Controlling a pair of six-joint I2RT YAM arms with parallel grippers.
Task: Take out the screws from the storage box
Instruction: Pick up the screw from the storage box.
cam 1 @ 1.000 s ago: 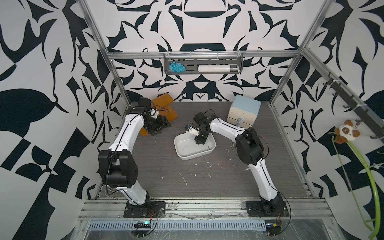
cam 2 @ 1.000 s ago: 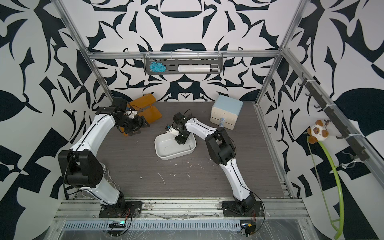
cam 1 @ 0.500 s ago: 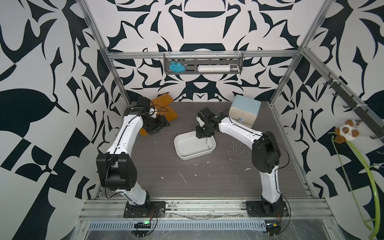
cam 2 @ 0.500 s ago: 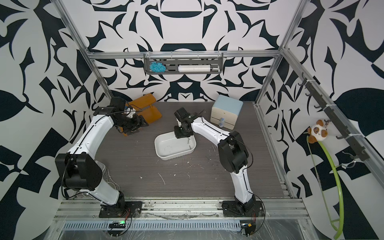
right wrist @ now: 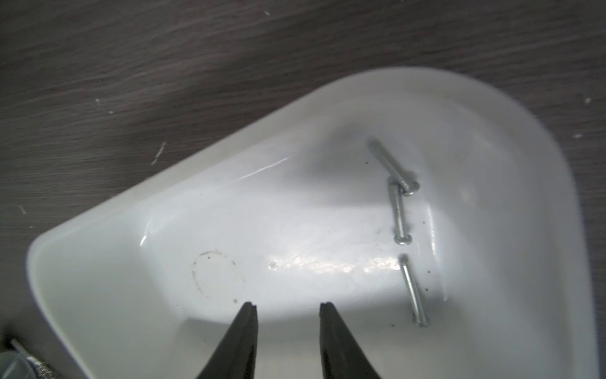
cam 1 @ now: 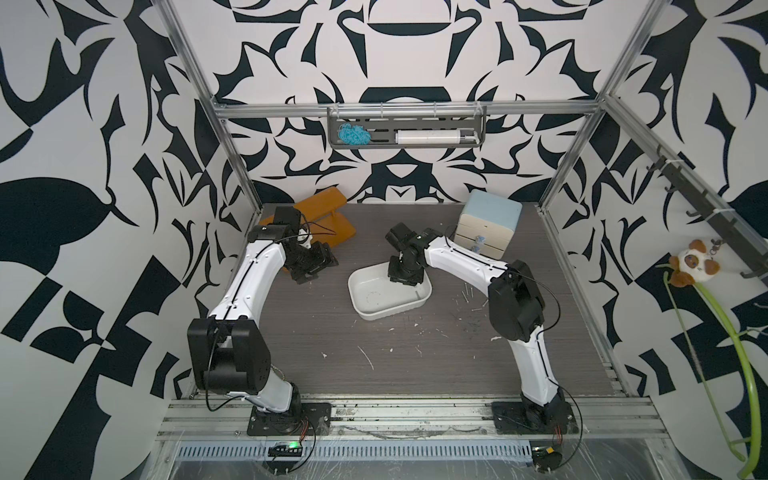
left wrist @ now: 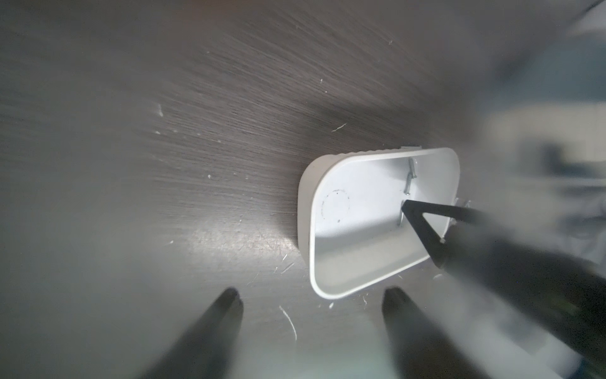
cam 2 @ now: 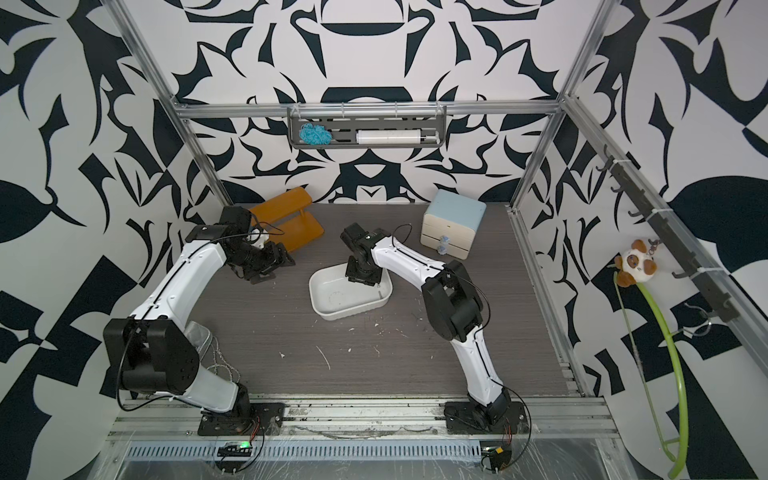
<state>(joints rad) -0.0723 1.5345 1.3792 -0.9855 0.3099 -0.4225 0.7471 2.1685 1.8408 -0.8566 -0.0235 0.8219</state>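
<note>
my right hand [right wrist: 287, 308] hangs over the box [right wrist: 229, 210], tips down inside it, fingers parted with nothing between them. three screws [right wrist: 399, 213] lie on the box floor near one end, two touching and the third just apart. the box sits mid bench [cam 1: 316, 324]. in a top view, loose screws [cam 1: 466, 292] lie beside it. my left hand [left wrist: 311, 293] is open and empty, apart from the box.

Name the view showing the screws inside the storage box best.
Right wrist: three screws lie sharp, unobstructed in the storage box. Left wrist shows them small, partly behind the right gripper. Top views: too small.
</note>
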